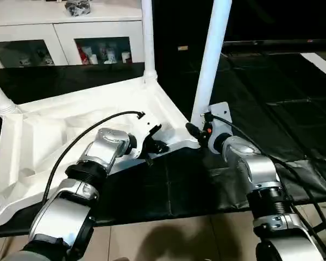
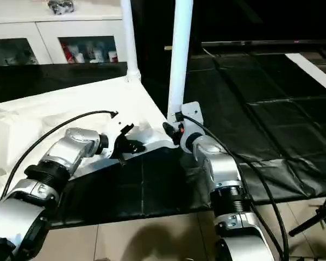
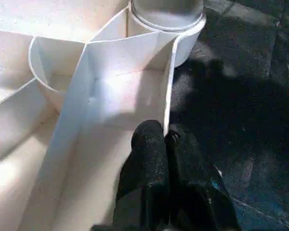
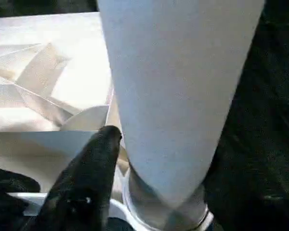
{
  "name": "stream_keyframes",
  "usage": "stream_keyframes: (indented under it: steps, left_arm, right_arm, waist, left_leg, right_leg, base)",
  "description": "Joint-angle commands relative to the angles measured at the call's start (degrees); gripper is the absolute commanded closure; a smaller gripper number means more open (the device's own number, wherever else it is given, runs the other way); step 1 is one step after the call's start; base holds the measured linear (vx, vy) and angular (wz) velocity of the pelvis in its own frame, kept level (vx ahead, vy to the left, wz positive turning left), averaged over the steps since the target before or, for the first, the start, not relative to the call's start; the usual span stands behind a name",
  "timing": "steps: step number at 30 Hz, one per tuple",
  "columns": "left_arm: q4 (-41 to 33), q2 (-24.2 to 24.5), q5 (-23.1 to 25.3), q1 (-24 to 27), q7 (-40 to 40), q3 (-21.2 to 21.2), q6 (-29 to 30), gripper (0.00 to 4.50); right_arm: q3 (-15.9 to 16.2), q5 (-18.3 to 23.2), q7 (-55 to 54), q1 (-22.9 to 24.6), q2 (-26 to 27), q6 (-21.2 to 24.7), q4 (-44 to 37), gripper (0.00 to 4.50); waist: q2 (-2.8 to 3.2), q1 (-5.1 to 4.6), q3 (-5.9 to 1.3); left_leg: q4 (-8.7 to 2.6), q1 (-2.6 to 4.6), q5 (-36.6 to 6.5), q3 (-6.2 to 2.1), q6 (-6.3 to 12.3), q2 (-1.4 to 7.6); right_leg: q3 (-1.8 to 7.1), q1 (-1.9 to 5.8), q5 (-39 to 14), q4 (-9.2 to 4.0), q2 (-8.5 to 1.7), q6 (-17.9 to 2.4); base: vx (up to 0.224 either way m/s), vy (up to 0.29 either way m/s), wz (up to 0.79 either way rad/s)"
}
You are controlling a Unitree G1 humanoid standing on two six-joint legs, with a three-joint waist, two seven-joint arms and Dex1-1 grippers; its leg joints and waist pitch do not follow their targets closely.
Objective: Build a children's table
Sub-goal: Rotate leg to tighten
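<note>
Tabletop: upside down on black mat. Near-corner leg socketed upright; right end effector at its base, grip indeterminable. Left end effector pressed together on tabletop rim. Step: seating leg; next, back right gripper away from it.

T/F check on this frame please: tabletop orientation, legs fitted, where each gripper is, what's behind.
1. The tabletop lies upside down, ribs facing up. True.
2. No legs are fitted yet. False: at least three stand in corner sockets, including the near leg and the far leg.
3. The left gripper is shut, at the tabletop's edge wall. True.
4. The right gripper is at the foot of the far leg. False: it is at the base of the near leg, one finger beside it.
5. A white cabinet with glass doors stands behind the work. True.
</note>
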Motion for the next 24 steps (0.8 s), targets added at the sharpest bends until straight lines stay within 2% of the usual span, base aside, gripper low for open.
stream_keyframes:
  steps: [1,4,5,6,7,8,12,15,20,24]
  left_arm:
    - [-3.68,-1.22,-2.1,-1.52,1.99,0.75,-1.36,4.5]
    - [-4.18,0.02,-1.66,-0.62,0.05,0.14,-2.1,4.5]
    - [-4.29,0.45,-1.49,-0.37,-0.7,-0.04,-2.45,4.5]
    - [-4.29,0.62,-1.43,-0.32,-1.01,-0.13,-2.45,4.5]
    - [-3.89,1.49,-1.14,-0.16,-2.75,-0.61,-3.04,4.5]
    - [-3.89,1.49,-1.14,-0.16,-2.75,-0.61,-3.04,4.5]
    - [-2.84,3.45,-0.68,-0.03,-7.8,-1.9,-6.49,4.5]
    - [-3.13,4.57,-0.63,0.39,-10.9,-2.82,-8.14,4.5]
    - [-4.48,6.53,-1.23,1.51,-17.51,-4.56,-10.28,4.5]
    - [-5.04,8.69,-0.6,2.47,-23.73,-7.19,-14.44,4.5]
  right_arm:
    - [5.29,3.0,6.6,1.34,3.6,-0.4,-0.29,1.42]
    - [5.03,4.01,9.68,2.41,1.83,-2.02,-1.56,1.33]
    - [5.01,4.2,10.98,2.9,0.84,-2.51,-2.1,1.04]
    - [4.94,4.28,11.46,3.04,0.42,-2.59,-2.23,1.04]
    - [4.59,4.64,14.24,3.67,-2.0,-3.06,-2.71,1.04]
    - [4.59,4.64,14.24,3.67,-2.0,-3.06,-2.71,0.84]
    - [3.95,6.21,24.14,4.92,-9.2,-3.33,-3.96,0.54]
    - [4.02,6.52,28.24,5.46,-12.23,-4.4,-4.23,0.18]
    - [4.88,6.57,35.34,6.33,-17.35,-5.82,-4.71,0.04]
    - [6.08,8.98,45.54,7.65,-22.51,-6.56,-6.75,0.04]
  waist:
    - [-0.84,0.31,-4.16]
    - [-0.58,0.26,-4.12]
    - [-0.7,0.22,-4.17]
    - [-0.72,0.24,-4.17]
    - [-0.06,0.38,-4.2]
    - [-0.43,0.33,-4.19]
    - [-0.59,0.76,-4.24]
    - [-0.67,1.01,-4.3]
    - [-0.74,1.78,-4.21]
    - [-0.69,2.5,-4.2]
  left_leg:
    - [-3.41,0.37,-9.07,-0.35,2.98,1.14]
    - [-3.46,0.44,-9.62,-0.4,3.14,1.15]
    - [-3.45,0.28,-9.45,-0.42,3.33,1.16]
    - [-3.42,0.43,-9.48,-0.33,3.43,1.16]
    - [-3.4,0.46,-9.58,-0.44,3.44,1.14]
    - [-3.35,0.43,-9.77,-0.34,3.6,1.18]
    - [-3.18,0.26,-9.45,-0.27,4.36,1.17]
    - [-3.13,0.26,-8.88,-0.29,4.63,1.26]
    - [-3.09,0.4,-9.58,-0.18,4.52,1.42]
    - [-3.07,0.66,-10.57,-0.12,4.88,1.7]
  right_leg:
    - [3.01,3.45,-13.78,-4.18,-4.11,-10.32]
    - [2.97,3.45,-13.61,-4.19,-4.02,-10.51]
    - [2.98,3.61,-12.9,-4.1,-4.02,-10.64]
    - [3.0,3.48,-12.78,-4.17,-3.92,-10.68]
    - [2.97,3.52,-12.44,-4.12,-3.94,-10.8]
    - [3.03,3.59,-11.73,-4.07,-3.88,-11.08]
    - [3.0,3.84,-11.22,-4.0,-3.88,-11.5]
    - [2.87,3.71,-10.99,-3.93,-3.93,-11.79]
    - [2.84,3.61,-13.3,-4.06,-3.92,-11.52]
    - [2.93,3.34,-13.89,-4.16,-3.92,-11.31]
  base:
    - [0.0,0.0,0.0]
    - [0.0,0.0,0.0]
    - [0.0,0.0,0.0]
    - [0.0,0.0,0.0]
    - [0.0,0.0,0.0]
    - [0.0,0.0,0.0]
    - [0.0,0.0,0.0]
    - [0.0,0.0,0.0]
    - [0.0,0.0,0.0]
    - [0.0,0.0,0.0]
